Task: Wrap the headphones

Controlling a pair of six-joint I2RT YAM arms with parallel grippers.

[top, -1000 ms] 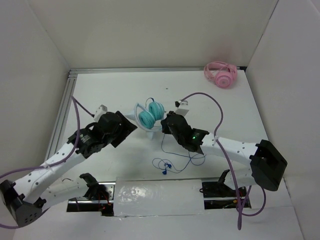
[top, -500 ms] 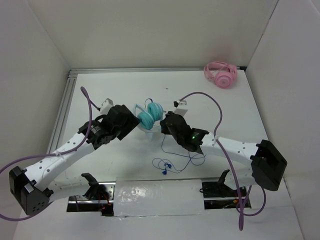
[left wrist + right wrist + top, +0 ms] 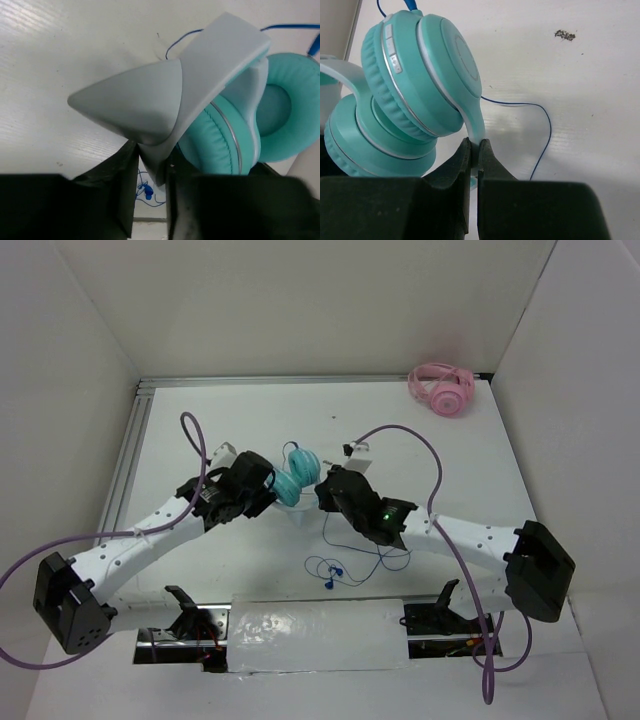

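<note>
The teal headphones (image 3: 297,478) hang above mid-worktop, held from both sides. The left gripper (image 3: 150,159) is clamped on their white-grey band (image 3: 200,75). The right gripper (image 3: 474,150) is pinched nearly closed on the thin teal stem under one ear cup.

From the headphones a thin blue cable (image 3: 385,560) trails toward the near edge in loose loops, its blue plug (image 3: 333,575) lying among them. The right arm stretches over part of those loops. A purple hose (image 3: 430,455) arcs up just right of the headphones, and another curves above the left arm on the other side. A pink headset (image 3: 441,389) lies well apart, in the corner far behind and to the right of the headphones.

Left of the headphones a metal rail (image 3: 128,455) runs along the worktop (image 3: 230,410) edge. Bare surface lies behind the headphones up to the back wall, and to their right.

The worktop is white and faintly grained, boxed in by plain white walls on three sides.
</note>
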